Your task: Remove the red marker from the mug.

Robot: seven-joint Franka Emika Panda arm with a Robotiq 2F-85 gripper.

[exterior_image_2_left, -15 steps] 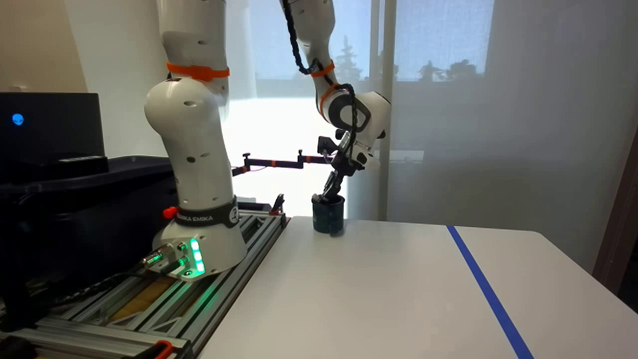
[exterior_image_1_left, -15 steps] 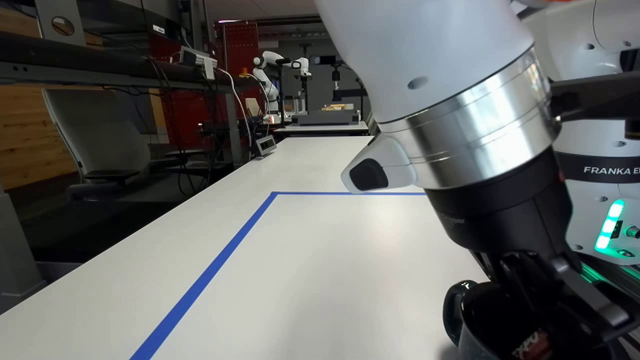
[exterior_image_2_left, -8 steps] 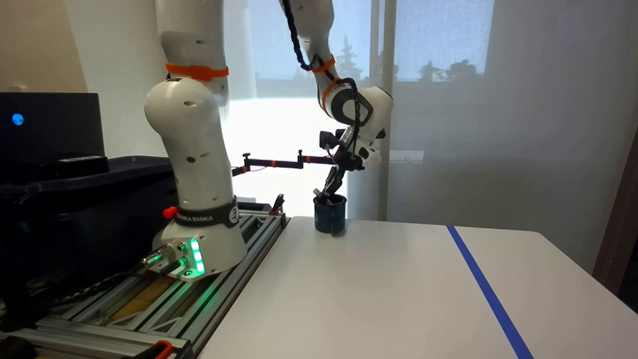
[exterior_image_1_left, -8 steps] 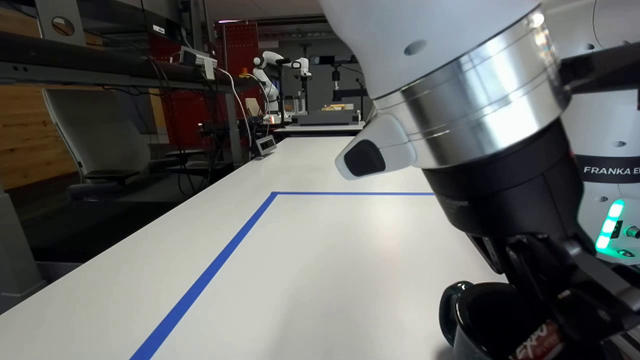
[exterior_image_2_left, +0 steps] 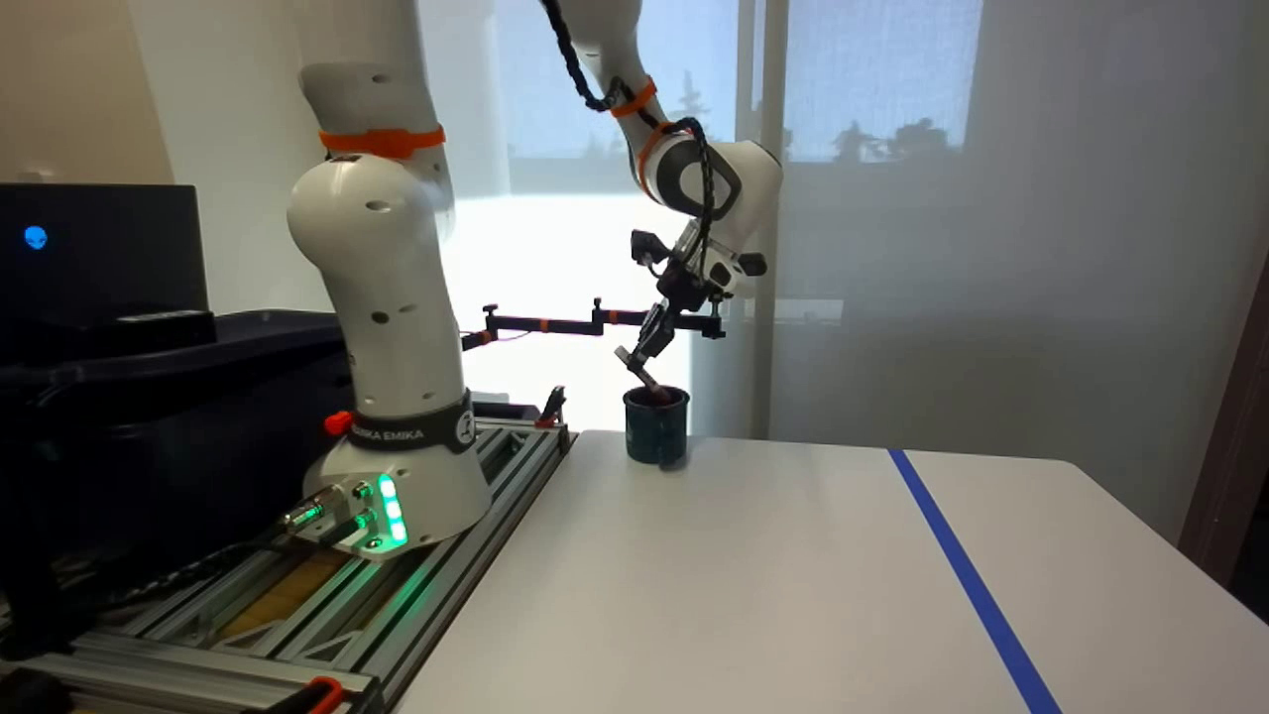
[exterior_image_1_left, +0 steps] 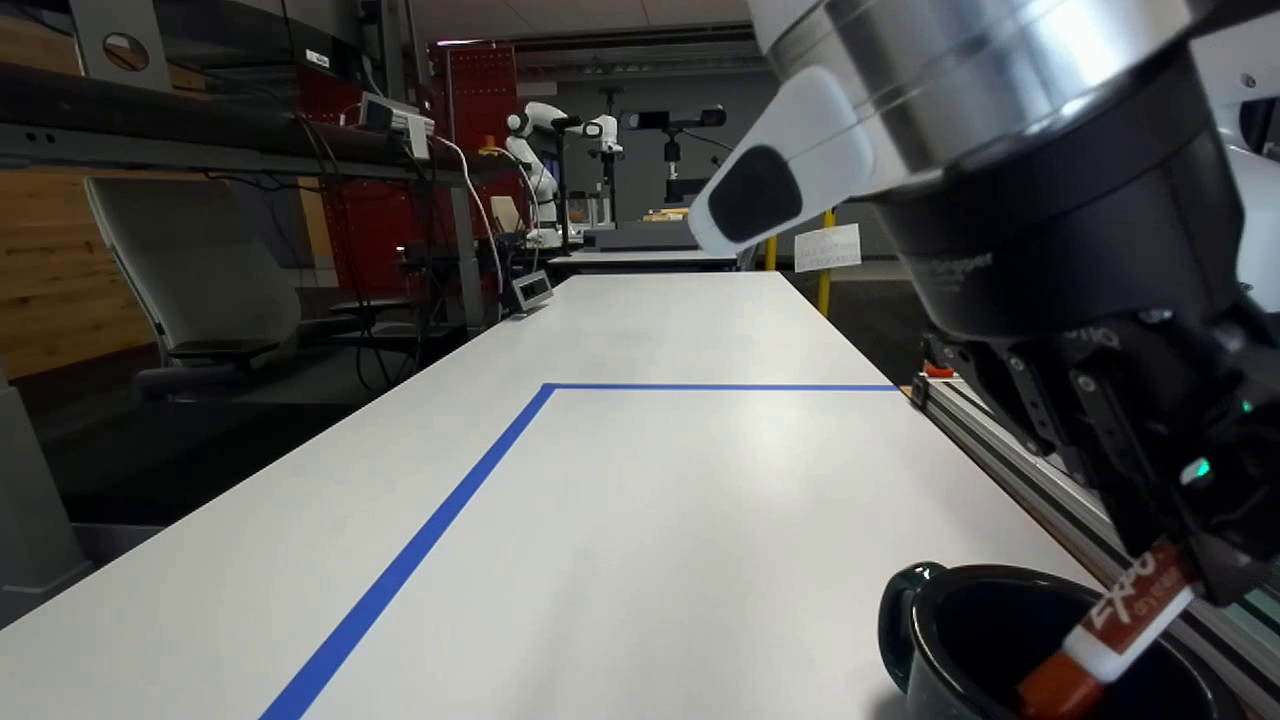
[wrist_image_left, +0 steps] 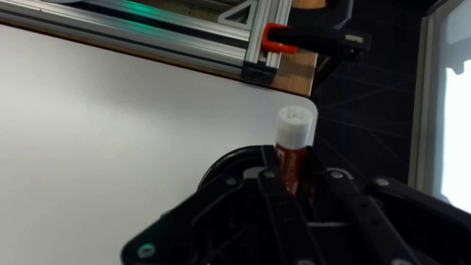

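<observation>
Pinching the slim, cylindrical red marker point(exterior_image_1_left: 1118, 628) aslant, the hand point(wrist_image_left: 291, 156) hangs above the round, glossy mug point(exterior_image_2_left: 654, 432).

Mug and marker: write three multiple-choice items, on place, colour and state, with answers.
1. Where does the mug stand?
A) floor B) table C) chair

2. In the wrist view, the visible end of the marker is:
A) white B) green C) yellow

3. The hand is:
A) wide open B) closed on nothing C) closed on the marker

1 B: its base rests there in an exterior view.
2 A: that end shows plain white.
3 C: its fingers clamp the marker from both sides.
</observation>
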